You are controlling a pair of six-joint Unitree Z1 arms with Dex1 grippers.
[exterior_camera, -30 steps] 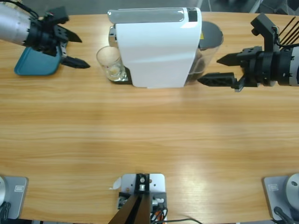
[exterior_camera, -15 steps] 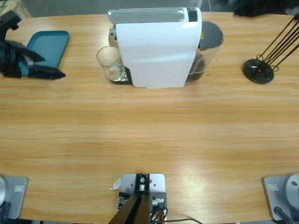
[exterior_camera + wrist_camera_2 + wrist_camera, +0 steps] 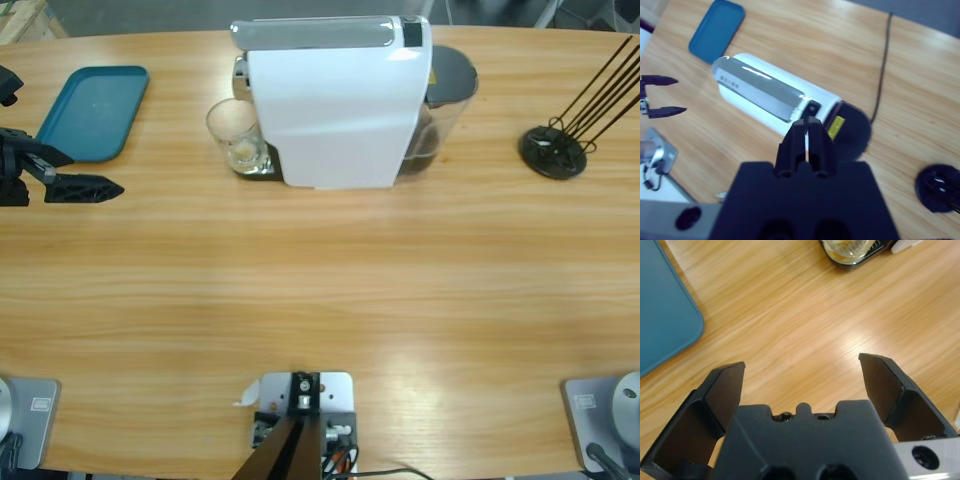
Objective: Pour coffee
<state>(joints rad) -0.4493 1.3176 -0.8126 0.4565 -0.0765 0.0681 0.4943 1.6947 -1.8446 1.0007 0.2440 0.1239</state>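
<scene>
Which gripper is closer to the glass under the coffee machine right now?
Left. The left gripper, jaws open, sits at table level beside the teal tray, facing the glass. The right gripper is raised high above the coffee machine, jaws closed.

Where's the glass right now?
In the high view the glass stands upper left of centre, on the drip tray against the left side of the white coffee machine, with the teal tray further left.

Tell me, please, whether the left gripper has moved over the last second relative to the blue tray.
Yes. The left gripper was over the blue tray near the glass; now it sits at the table's left edge, off the tray, on the side nearer the camera.
</scene>
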